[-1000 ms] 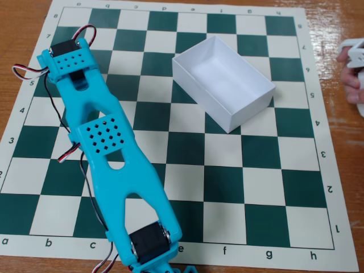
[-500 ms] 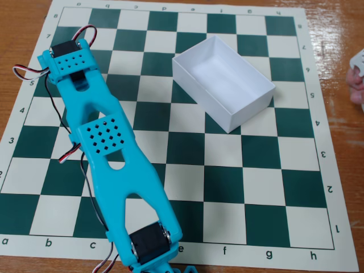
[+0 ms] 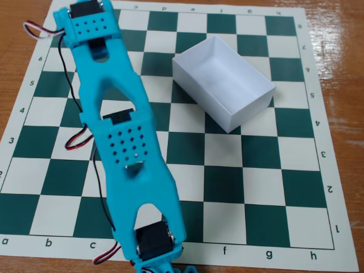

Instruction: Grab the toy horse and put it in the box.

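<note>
The white open box point(image 3: 251, 111) sits at an angle on the chessboard mat point(image 3: 227, 187), right of centre toward the far side; its inside looks empty. The toy horse is out of view. My turquoise arm point(image 3: 122, 142) stretches from the bottom edge up the left half of the board to the top edge, well left of the box. Its far end point(image 3: 88, 25) carries a black servo. The gripper's fingers do not show; they lie under that end or beyond the picture's top edge.
The mat lies on a wooden table point(image 3: 344, 114), which shows along the right side and the top left corner. Red, black and white cables point(image 3: 77, 139) hang off the arm's left side.
The arm has stretched out toward the top of the board and swung slightly right. The hand holding a white object at the right edge has left the picture.
</note>
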`<state>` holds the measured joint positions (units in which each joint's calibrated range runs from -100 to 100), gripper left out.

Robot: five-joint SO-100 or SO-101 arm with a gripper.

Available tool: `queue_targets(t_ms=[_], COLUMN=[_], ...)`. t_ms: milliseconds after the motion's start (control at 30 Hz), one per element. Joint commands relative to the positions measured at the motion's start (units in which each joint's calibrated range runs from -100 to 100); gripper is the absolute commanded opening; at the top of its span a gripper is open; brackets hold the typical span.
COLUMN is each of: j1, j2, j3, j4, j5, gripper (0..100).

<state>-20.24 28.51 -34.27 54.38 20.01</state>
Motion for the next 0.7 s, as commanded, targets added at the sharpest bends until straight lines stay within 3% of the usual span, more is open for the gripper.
queue_targets(t_ms=[0, 133, 233, 500, 667], j1=[3.5, 9.2, 14.3, 22.2, 24.5], j2=[-24.0, -35.1, -38.3, -38.7, -33.4], j3=[12.4, 24.7, 31.7, 48.7, 50.2], j4=[-3.9, -4.6, -5.7, -12.0, -13.4], j5=[9.7, 17.8, 20.6, 21.9, 21.9], gripper=[0, 0, 0, 0, 0])
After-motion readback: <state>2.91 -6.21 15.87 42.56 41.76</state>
